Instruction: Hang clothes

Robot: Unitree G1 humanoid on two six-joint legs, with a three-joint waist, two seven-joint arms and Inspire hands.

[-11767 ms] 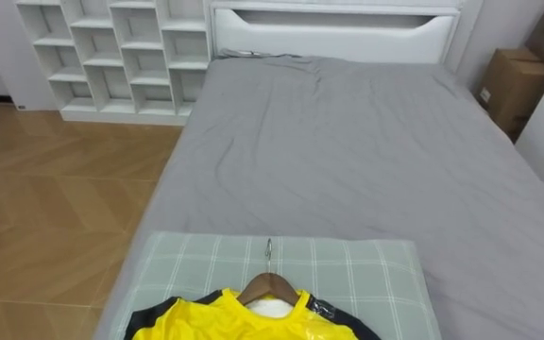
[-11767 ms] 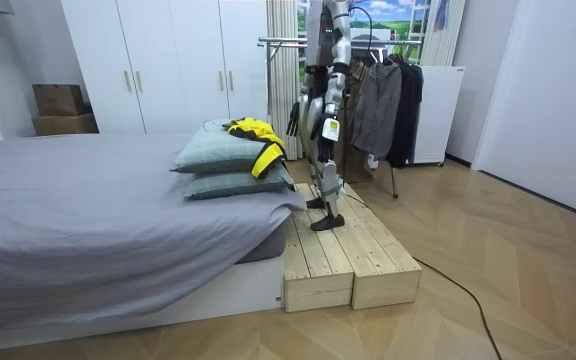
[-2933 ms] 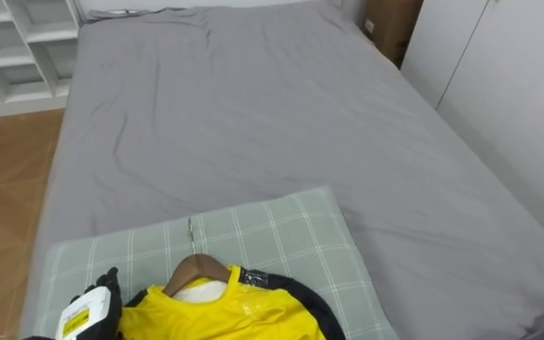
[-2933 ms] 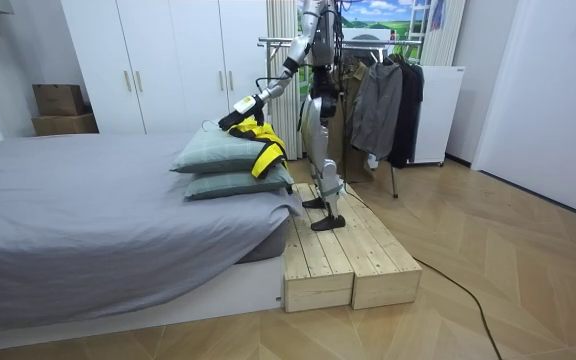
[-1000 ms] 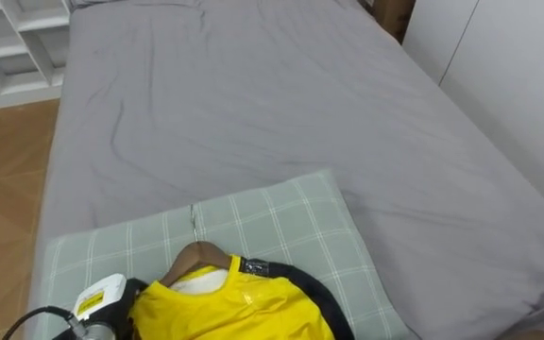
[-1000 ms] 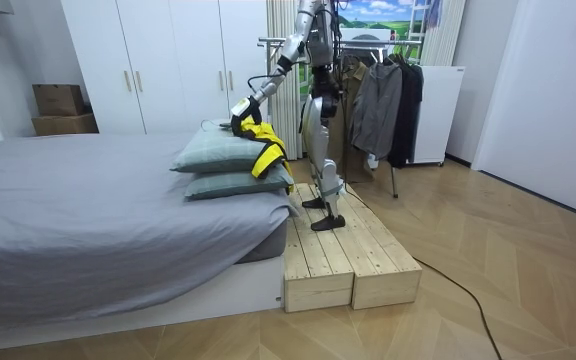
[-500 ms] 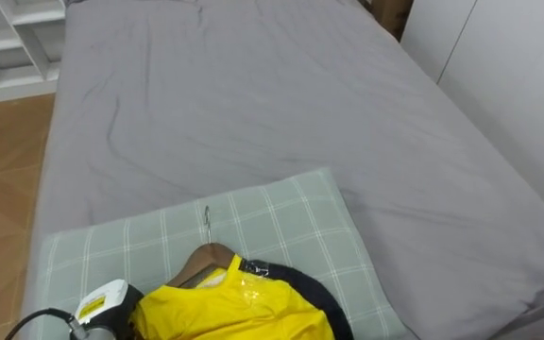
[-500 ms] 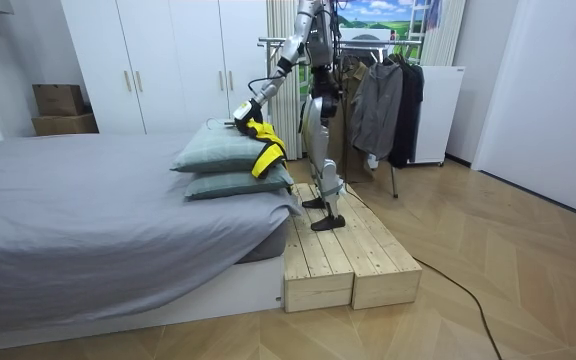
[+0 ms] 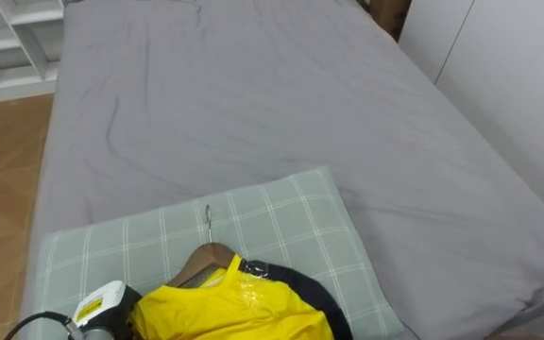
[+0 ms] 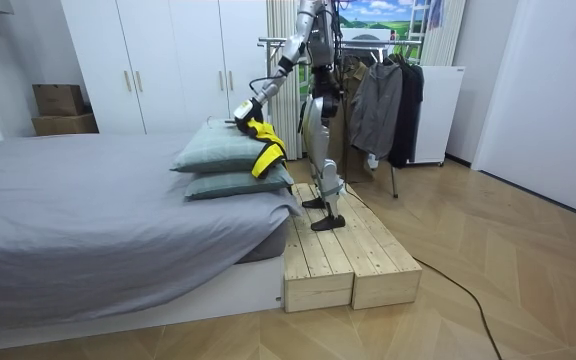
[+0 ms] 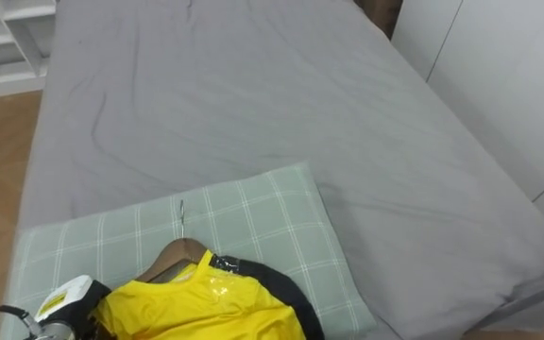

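Observation:
A yellow shirt with black trim point(image 9: 229, 307) lies on a green checked pillow point(image 9: 281, 227) at the foot of the bed. It is fitted on a wooden hanger point(image 9: 206, 257) whose metal hook point(image 9: 209, 222) points up the bed. My left hand point(image 9: 107, 307) is pressed against the shirt's left shoulder, its fingers hidden behind the yellow cloth. In the room view I stand on a wooden platform point(image 10: 348, 250) beside the bed. From there my left arm stretches out to the shirt point(image 10: 263, 140) on the two stacked pillows point(image 10: 218, 155), with my left hand point(image 10: 239, 110) at its top.
The grey bed point(image 9: 253, 104) stretches ahead, with white shelves point(image 9: 8, 38) at its far left and a white wardrobe point(image 9: 518, 85) on the right. Behind me stands a clothes rack point(image 10: 368, 45) with dark garments point(image 10: 388, 100) hanging on it.
Within the last second the hanger's neck and hook have shifted slightly right and lifted a little off the pillow. My left hand has stayed at the shirt's shoulder.

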